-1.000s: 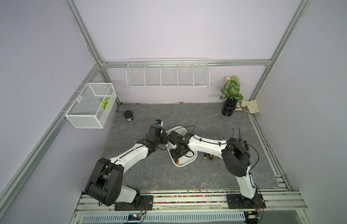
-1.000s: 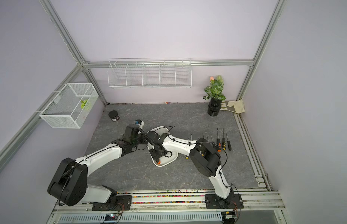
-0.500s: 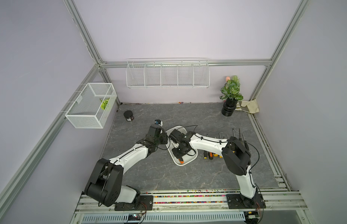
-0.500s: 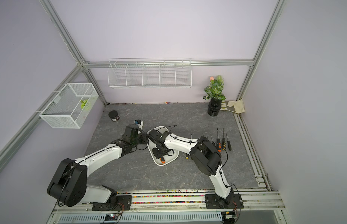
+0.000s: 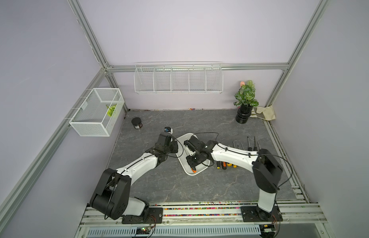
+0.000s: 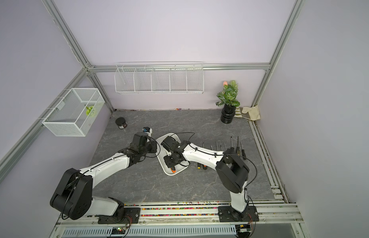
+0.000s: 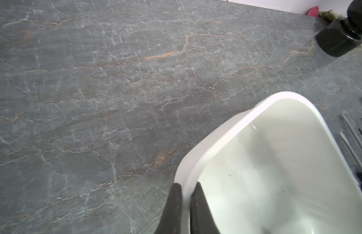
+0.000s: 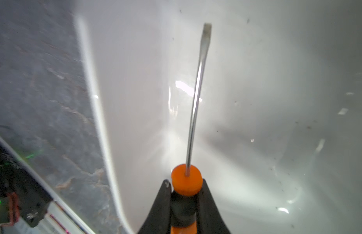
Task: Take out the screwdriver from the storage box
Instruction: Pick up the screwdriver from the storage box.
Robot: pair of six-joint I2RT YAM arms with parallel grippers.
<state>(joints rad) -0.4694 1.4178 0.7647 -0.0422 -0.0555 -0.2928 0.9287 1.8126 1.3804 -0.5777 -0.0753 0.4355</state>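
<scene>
My right gripper [image 8: 185, 188] has its two fingers squeezed on the screwdriver [image 8: 186, 178]. They grip the black band just behind the round orange end of the handle. The thin shiny metal stick points straight out ahead of the fingers and ends in a flat tip. It is inside the storage box [image 7: 267, 162], over the white floor. I cannot tell if the tip touches it. The box is a low white tub with smooth walls and round corners. My left gripper [image 7: 187, 185] pinches its rim, one finger inside the wall and one outside. The rest of the box stretches out ahead of those fingers.
</scene>
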